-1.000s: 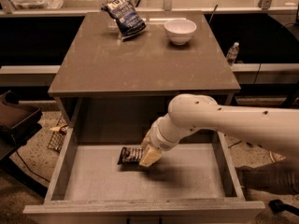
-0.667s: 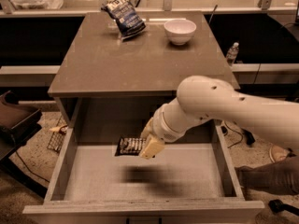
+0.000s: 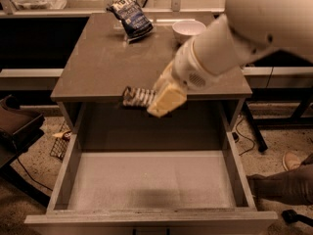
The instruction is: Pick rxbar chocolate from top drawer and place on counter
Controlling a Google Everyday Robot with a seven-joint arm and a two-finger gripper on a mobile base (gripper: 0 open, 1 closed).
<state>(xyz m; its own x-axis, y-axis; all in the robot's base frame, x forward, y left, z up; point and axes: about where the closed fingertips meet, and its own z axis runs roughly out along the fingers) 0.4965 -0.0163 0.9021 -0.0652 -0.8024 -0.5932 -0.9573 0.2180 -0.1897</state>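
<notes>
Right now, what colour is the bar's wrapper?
Dark brown-black, pale lettering; camera view. The tool grips small flat bar over front edge of grey-brown counter.

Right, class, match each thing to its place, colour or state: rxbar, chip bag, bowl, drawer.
Things:
1 rxbar
2 chip bag
3 bowl
4 drawer

Descriptions:
A pulled open
B white, at the back of the counter
C clamped in the end effector at the counter's front edge
D dark blue, at the back of the counter

Pairs: 1-C, 2-D, 3-B, 4-A
</notes>
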